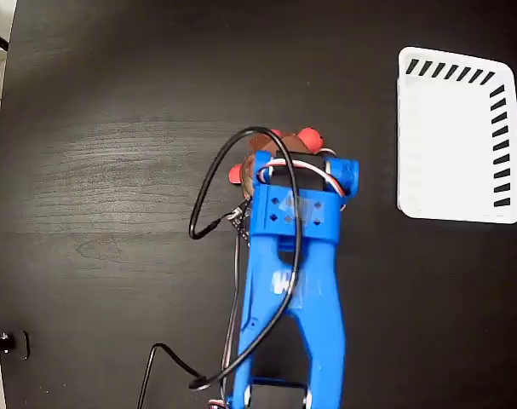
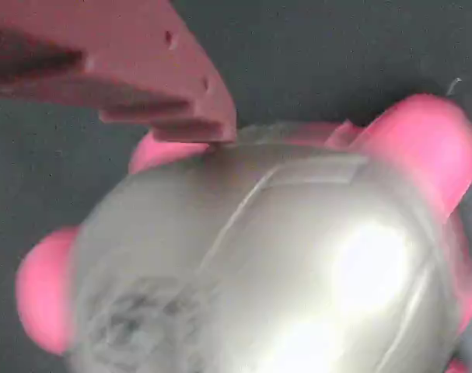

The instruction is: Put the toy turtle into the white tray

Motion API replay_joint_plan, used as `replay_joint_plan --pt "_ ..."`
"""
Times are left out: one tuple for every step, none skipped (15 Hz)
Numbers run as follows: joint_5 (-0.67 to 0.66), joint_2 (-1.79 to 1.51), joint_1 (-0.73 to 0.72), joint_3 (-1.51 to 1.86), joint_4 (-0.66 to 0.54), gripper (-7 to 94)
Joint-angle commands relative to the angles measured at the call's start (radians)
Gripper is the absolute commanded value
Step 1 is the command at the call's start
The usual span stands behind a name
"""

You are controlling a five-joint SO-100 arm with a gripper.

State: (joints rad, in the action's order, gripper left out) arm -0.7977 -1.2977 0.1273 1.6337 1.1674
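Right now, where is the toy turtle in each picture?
Fixed view: the toy turtle is near the middle, mostly hidden under the blue arm's head; only red-pink bits peek out, left of the white tray.
Wrist view: the turtle fills most of the picture, shiny shell up close, a claw finger at top left.
Shared landmark: the black table, seen behind the turtle in both.

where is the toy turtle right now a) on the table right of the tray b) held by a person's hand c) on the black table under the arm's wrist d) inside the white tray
c: in the fixed view the toy turtle sits on the black table with the blue arm over it, well left of the white tray, which holds nothing; the wrist view shows its shell filling the frame.
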Motion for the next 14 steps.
replay_joint_plan --pt "-0.017 -0.025 0.002 0.017 -0.029 53" --pt "-0.017 -0.018 0.002 0.026 -0.043 53" --pt "-0.017 -0.015 0.002 0.021 -0.041 52" --pt "-0.017 -0.012 0.003 0.018 -0.041 52" --pt "-0.017 -0.011 0.003 0.017 -0.041 52" --pt "-0.017 -0.011 0.003 0.017 -0.041 43" --pt "-0.017 -0.008 0.003 0.014 -0.041 29" --pt "-0.015 -0.006 0.003 0.012 -0.041 17" --pt "-0.011 -0.006 0.005 0.011 -0.043 7" --pt "-0.011 -0.006 0.008 0.011 -0.044 -1" --pt "-0.003 -0.008 0.011 0.011 -0.049 -1" --pt "0.009 -0.012 0.014 0.012 -0.051 -1" --pt "0.023 -0.023 0.017 0.012 -0.044 -1" --pt "0.038 -0.04 0.021 0.008 -0.032 -1"
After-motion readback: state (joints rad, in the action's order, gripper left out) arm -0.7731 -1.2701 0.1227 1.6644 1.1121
